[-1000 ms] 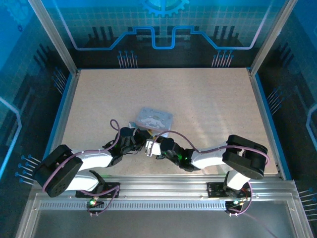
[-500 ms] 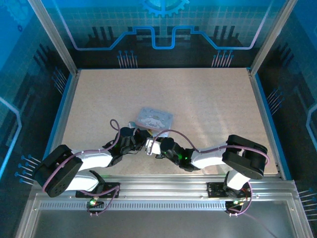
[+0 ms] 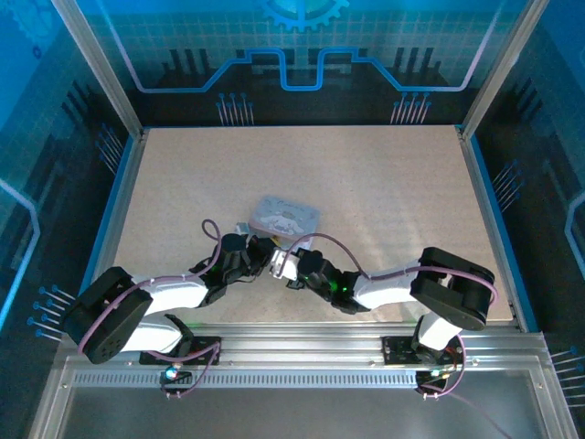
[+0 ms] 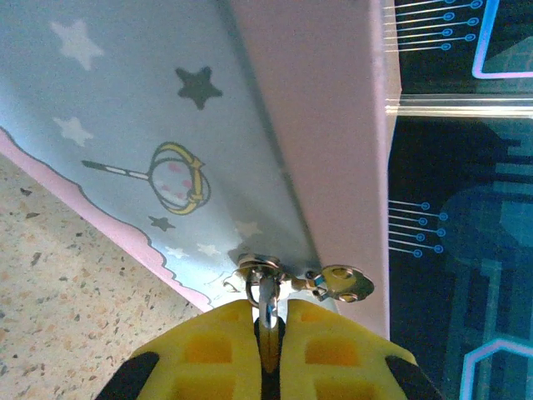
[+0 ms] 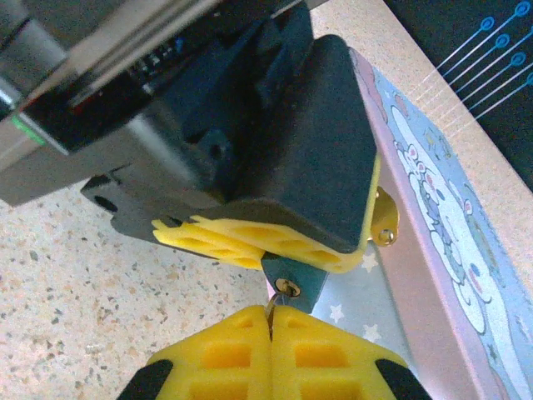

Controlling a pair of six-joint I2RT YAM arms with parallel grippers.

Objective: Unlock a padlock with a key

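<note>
Overhead, arms: both reach inward over the table and meet at the near edge of the pale blue tin.
Left gripper: tip against the tin's near side; jaw state too small to read from above.
Right gripper: tip just beside the left one, pointing at it.
Padlock and key from above: too small to make out between the two tips.

Left wrist, left gripper: yellow fingers pressed together on a thin piece of metal.
Padlock: only its metal loop shows, rising from between the pads and passing through the hasp on the tin's side.
Latch plate: small silver piece just right of the hasp, at the lid's edge.
Tin side: blue with stars and a crowned wand, standing on the speckled table.

Right wrist, right gripper: yellow pads closed tight, a thin sliver of metal pinched between them.
Key: that sliver, its tip pointing up at the lock's underside, just beside the keyhole.
Padlock body: dark, just below the left gripper's pads, its brass keyhole end jutting out towards the right gripper.
Tin lid: to the right, white cartoon figure showing.
</note>
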